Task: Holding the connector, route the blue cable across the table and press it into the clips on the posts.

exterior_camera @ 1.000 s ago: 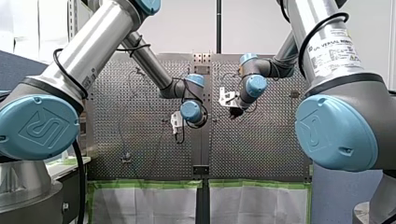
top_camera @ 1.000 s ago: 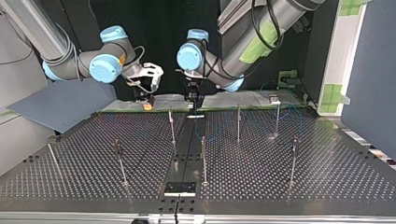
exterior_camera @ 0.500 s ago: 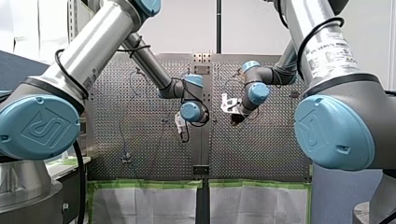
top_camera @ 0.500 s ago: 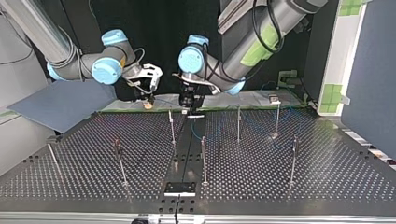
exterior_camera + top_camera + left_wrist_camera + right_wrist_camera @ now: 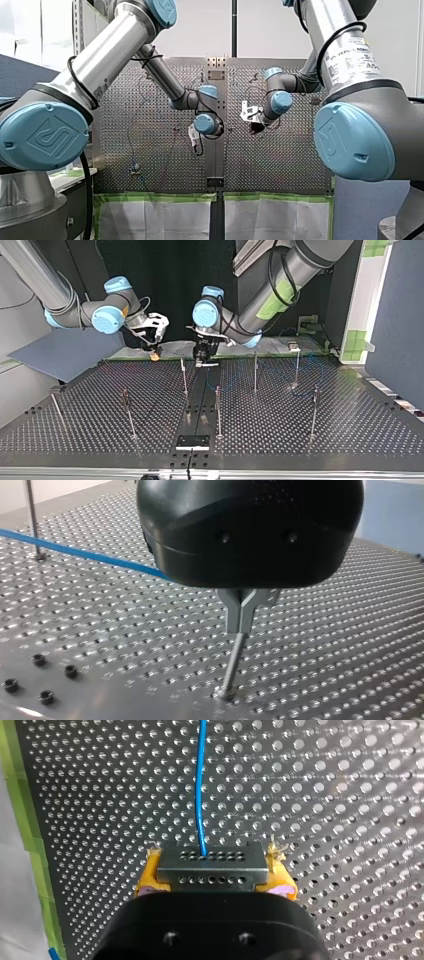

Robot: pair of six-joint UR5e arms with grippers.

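While right jaws clamp grey connector (image 5: 210, 867), blue cable (image 5: 200, 785) slack, left jaws closed

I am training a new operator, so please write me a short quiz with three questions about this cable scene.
1. Choose: the grey connector is held by A) my right gripper, B) a person's hand, C) nothing.
2. True or false: the blue cable runs from the connector out over the perforated table.
3. Fill in: the pads gripping the connector are coloured ___.
Key: 1 A; 2 true; 3 yellow.
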